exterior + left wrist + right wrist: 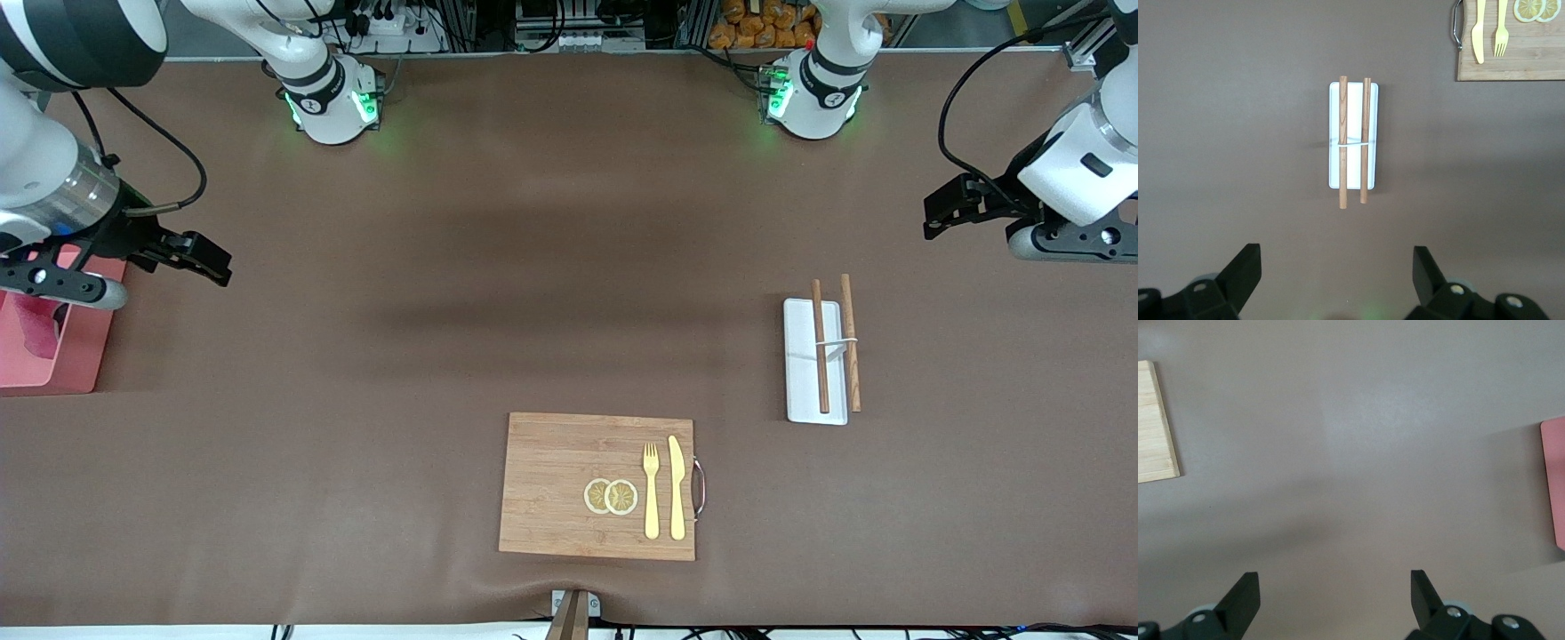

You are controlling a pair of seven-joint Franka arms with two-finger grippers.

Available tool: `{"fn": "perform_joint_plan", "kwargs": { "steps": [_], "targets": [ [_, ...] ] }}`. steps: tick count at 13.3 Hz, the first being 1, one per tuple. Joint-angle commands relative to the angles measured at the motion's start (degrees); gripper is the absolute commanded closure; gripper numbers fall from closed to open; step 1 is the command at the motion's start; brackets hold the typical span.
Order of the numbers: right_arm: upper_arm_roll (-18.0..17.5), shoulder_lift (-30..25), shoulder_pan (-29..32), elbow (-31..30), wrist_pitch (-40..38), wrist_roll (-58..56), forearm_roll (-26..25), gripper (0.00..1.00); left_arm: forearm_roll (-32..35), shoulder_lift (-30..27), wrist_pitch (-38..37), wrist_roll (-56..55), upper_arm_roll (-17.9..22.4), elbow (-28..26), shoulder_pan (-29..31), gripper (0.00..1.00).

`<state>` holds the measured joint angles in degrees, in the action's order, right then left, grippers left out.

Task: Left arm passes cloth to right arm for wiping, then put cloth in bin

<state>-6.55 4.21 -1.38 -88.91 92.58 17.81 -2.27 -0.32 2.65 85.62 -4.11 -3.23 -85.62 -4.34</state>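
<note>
The magenta-red cloth (37,327) lies bunched inside the salmon-pink bin (80,360) at the right arm's end of the table. My right gripper (212,260) hangs open and empty over bare table beside the bin. In the right wrist view the right gripper (1335,587) stands wide apart, and only an edge of the bin (1555,480) shows. My left gripper (942,212) hovers open and empty at the left arm's end of the table. In the left wrist view the left gripper (1337,263) has only brown tabletop between its fingers.
A white chopstick tray (805,391) with two wooden chopsticks (819,347) lies below the left gripper in the front view. A wooden cutting board (551,480) near the front camera carries lemon slices (611,496), a yellow fork (651,489) and a knife (677,487).
</note>
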Motion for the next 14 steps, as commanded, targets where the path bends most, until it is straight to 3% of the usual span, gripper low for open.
{"fn": "perform_joint_plan", "kwargs": {
  "steps": [1,14],
  "targets": [
    [0.31,0.45,2.07,1.20,-0.65,-5.58,-0.36,0.00,1.46,0.25,0.16,-0.02,-0.19,0.63,0.03,0.00],
    [0.31,0.10,2.96,0.32,0.32,-5.60,0.60,0.00,1.46,0.25,0.16,-0.02,-0.11,0.63,0.03,0.00]
  ]
}}
